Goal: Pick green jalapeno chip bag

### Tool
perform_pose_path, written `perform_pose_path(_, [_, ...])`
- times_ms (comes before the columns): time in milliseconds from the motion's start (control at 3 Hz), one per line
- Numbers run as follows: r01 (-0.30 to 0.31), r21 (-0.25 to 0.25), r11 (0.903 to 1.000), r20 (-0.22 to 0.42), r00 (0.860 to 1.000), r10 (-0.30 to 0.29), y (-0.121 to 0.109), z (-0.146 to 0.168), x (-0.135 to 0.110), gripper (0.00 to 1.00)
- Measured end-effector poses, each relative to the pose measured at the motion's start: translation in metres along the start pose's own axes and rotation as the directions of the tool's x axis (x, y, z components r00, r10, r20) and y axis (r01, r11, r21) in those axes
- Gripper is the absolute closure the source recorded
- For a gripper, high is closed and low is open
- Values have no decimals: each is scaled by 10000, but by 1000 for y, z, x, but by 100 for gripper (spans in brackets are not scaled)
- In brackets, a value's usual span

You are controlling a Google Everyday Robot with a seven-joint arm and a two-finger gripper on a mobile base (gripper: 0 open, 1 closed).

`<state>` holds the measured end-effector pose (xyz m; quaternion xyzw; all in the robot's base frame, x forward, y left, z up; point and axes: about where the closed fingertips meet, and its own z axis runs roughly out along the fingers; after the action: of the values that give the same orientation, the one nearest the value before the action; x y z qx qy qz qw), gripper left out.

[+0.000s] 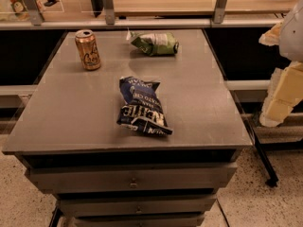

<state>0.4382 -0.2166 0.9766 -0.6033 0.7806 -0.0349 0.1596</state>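
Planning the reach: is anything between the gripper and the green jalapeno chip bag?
Nothing visible. The gripper hangs beyond the table's right edge; the green jalapeno chip bag lies far centre; blue bag and can sit aside.

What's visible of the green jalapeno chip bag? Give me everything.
The green jalapeno chip bag is a small, crumpled, foil-looking pouch, green with a pale whitish patch on its upper face. It lies flat near the far edge of the grey table, to the right of the gold can in the view and beyond the blue bag. Only the tabletop touches it. The gripper hangs off the table's right side, well away from it.
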Motion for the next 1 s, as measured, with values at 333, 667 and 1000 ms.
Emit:
perform_pose_path(333, [0, 2, 10000, 1, 10000, 0, 0, 0, 0, 0])
perform_pose_path(667, [20, 206, 9998, -90, 10000, -18, -3, -3, -3, 0])
perform_pose_path(1000, [-315, 538, 9981, 134, 9994, 308, -10, -6, -3, 0])
